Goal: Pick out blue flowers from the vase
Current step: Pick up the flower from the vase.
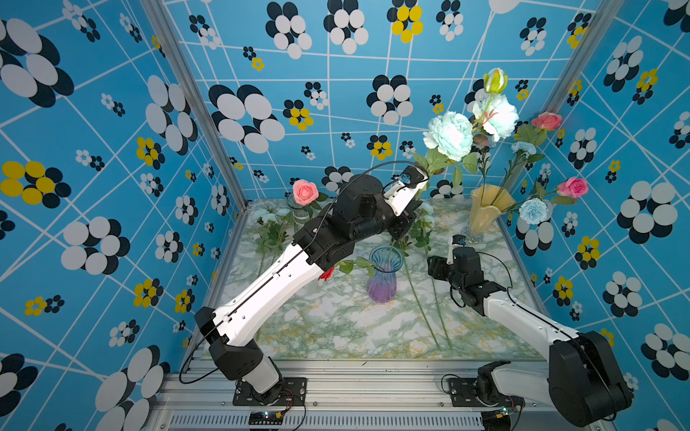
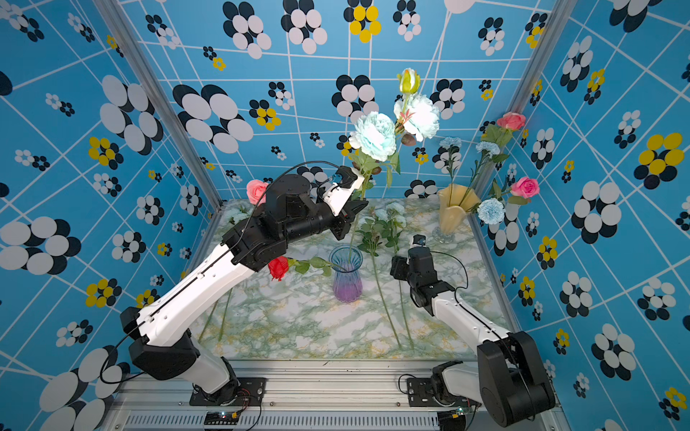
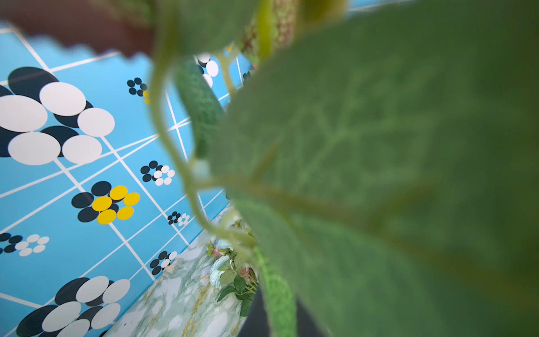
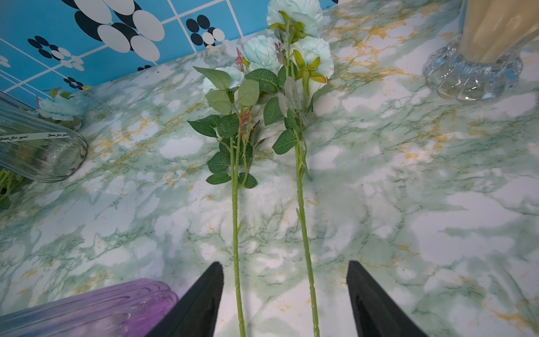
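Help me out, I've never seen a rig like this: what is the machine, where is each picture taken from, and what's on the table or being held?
These are two robot arms bolted at the front of a marble-patterned table. Each arm ends in a two-fingered gripper. The two wide pictures come from one camera head looking down from above. The other two come from cameras on the arms' wrists.

The left gripper is shut on the stem of a tall blue flower spray. The spray's lower end seems to sit in the purple vase, which also holds a red rose. That arm's wrist view is mostly blurred leaf.

The right gripper is open and empty, above two blue flower stems lying on the table. A yellow vase holds pink roses and small blue blooms.
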Motion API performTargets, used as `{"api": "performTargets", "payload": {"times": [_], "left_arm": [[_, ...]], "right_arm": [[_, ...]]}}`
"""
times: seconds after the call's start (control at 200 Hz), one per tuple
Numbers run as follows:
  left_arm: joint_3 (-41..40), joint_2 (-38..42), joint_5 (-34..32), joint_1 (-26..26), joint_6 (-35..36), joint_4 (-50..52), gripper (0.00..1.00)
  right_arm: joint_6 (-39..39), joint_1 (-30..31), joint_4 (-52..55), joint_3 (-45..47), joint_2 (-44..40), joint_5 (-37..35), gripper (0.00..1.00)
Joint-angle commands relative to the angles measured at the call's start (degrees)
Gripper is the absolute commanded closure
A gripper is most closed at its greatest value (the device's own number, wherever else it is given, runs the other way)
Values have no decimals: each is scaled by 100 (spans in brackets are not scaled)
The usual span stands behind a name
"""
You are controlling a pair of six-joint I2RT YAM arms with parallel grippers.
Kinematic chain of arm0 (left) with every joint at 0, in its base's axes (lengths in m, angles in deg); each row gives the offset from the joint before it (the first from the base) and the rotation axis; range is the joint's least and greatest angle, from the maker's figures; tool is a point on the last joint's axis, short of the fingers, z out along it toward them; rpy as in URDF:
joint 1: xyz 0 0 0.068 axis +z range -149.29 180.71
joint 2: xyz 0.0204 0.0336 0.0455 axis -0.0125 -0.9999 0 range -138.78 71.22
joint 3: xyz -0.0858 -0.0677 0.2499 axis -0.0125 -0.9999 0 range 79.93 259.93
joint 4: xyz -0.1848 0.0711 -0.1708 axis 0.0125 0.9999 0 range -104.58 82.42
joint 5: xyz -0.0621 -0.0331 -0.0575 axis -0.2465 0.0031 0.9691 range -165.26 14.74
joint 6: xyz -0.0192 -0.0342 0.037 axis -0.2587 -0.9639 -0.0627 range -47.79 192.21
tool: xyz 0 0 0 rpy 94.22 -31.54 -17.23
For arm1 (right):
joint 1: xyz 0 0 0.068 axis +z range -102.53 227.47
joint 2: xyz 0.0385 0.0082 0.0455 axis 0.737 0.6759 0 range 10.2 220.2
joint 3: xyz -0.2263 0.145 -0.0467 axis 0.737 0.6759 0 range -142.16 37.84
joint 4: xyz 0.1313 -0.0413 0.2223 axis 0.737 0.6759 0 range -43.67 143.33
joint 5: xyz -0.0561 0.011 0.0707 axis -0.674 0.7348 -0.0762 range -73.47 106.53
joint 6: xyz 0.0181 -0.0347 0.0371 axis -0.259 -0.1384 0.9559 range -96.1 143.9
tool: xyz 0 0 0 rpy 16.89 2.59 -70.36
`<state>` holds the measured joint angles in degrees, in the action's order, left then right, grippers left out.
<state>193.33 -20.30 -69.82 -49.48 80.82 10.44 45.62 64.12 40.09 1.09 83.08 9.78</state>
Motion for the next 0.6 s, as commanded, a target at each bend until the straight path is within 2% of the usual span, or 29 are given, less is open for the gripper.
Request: {"api": "performTargets", "payload": {"times": [0.0,0.31,0.37,0.41,0.595], "left_arm": [[538,144,354,64,-257,165,100],[1069,-16,1242,152,-1021,-40,100],[1121,-86,1410,180,-1184,-126,100],[1151,-139,1496,193,-1264,-153,100],[1161,-326,1807,295,-1503,-155,100]], "right_arm": [[-44,5,165,-198,86,53,28],[-35,0,262,-279,130,31,21],[-80,-3,406,-348,109,24,14],[-156,-4,641,-472,88,14,2],[-530,-92,1811,-1024,-498,-389,1]]}}
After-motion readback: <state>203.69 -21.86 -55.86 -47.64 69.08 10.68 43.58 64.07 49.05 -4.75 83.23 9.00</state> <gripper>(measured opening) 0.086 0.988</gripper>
